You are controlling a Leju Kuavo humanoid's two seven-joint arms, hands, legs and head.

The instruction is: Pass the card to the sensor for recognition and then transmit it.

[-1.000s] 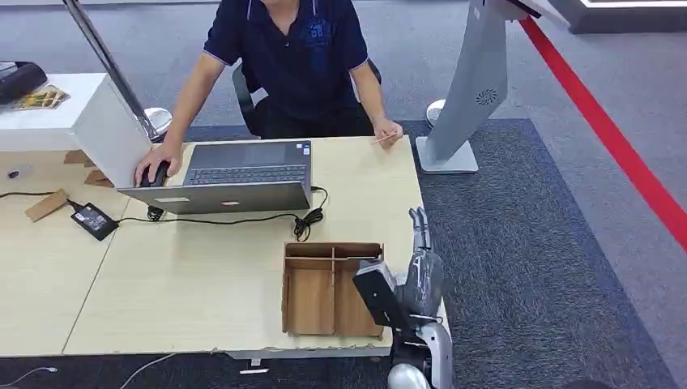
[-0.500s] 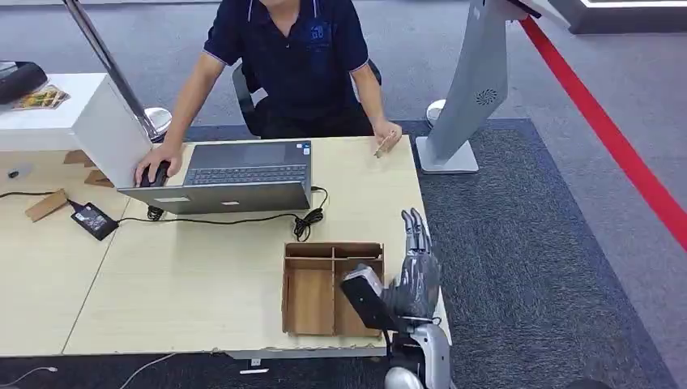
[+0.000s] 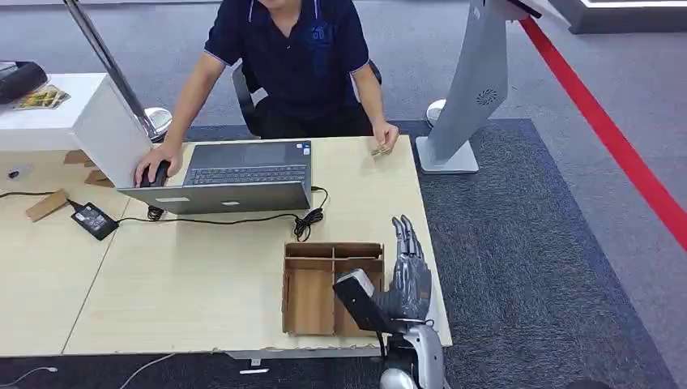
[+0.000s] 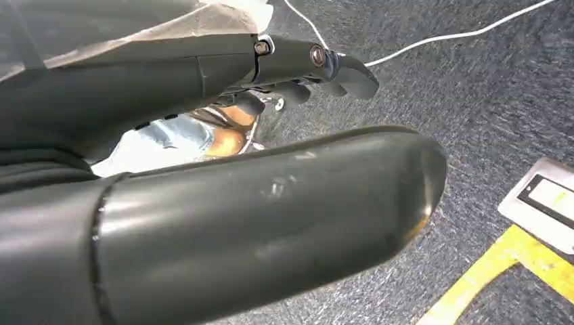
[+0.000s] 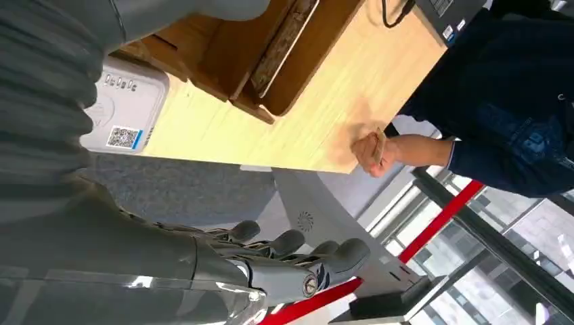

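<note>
Nearest, at the nine o'clock margin of the left wrist view, the left robot hand (image 4: 271, 210) hangs over grey carpet, fingers loosely extended and holding nothing. At five o'clock in the head view, the right robot hand (image 3: 409, 271) stands over the near right corner of the desk (image 3: 202, 267), fingers straight and close together, also empty. Just beside it, toward nine o'clock, sits an open wooden tray (image 3: 332, 250) with dividers. The right wrist view shows a white box bearing a QR label, probably the sensor (image 5: 125, 101), lying on the desk close beside the tray.

Farther off, at twelve o'clock from the right robot hand, a seated person's hand (image 3: 384, 135) rests on the far right edge of the desk and pinches a small tan card (image 3: 378, 150). A laptop (image 3: 243, 174) occupies the far centre.

Step in hand, as judged: the card is not yet with the robot, so the task stands at its start, with the right robot hand presented to receive. The next move calls for a reach toward twelve o'clock and a thumb-and-finger pinch on the thin card.

Hard to make out: the card's face and print are too small to read. In the head view the sensor is masked by the right wrist. The tray's contents are uncertain.
</note>
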